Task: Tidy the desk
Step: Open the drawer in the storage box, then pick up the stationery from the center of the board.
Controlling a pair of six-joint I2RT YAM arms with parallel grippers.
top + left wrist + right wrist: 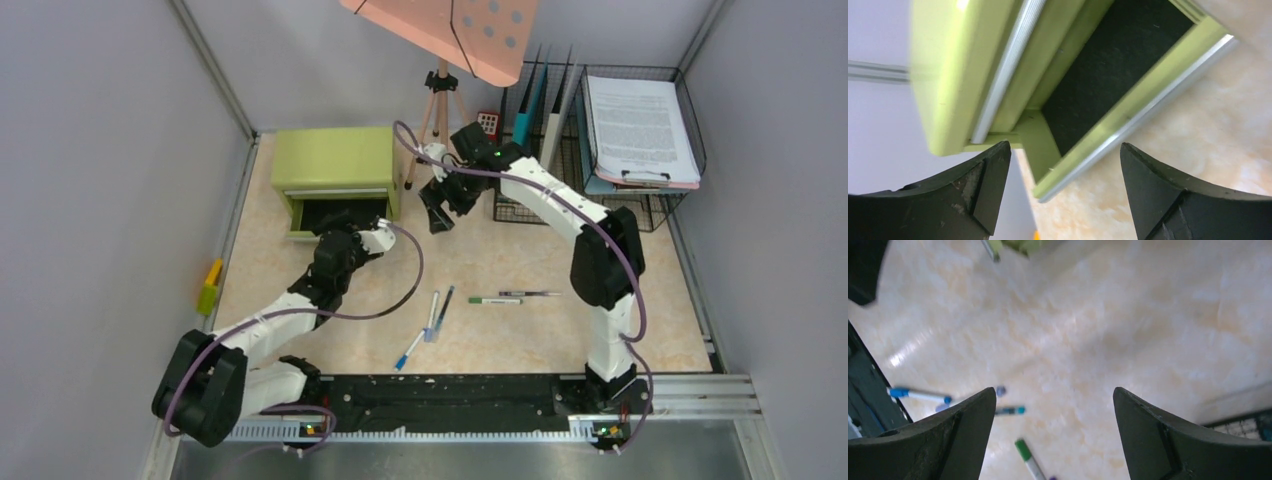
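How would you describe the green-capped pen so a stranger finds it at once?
On the pale beige marbled desk, look at the near middle. The white pen with the green cap lies crosswise there, right of the blue-capped pens; only its cap is green.

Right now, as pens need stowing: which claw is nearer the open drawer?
Left. The left claw hangs at the drawer's open front, while the right claw hovers over the desk, off to the drawer's right.
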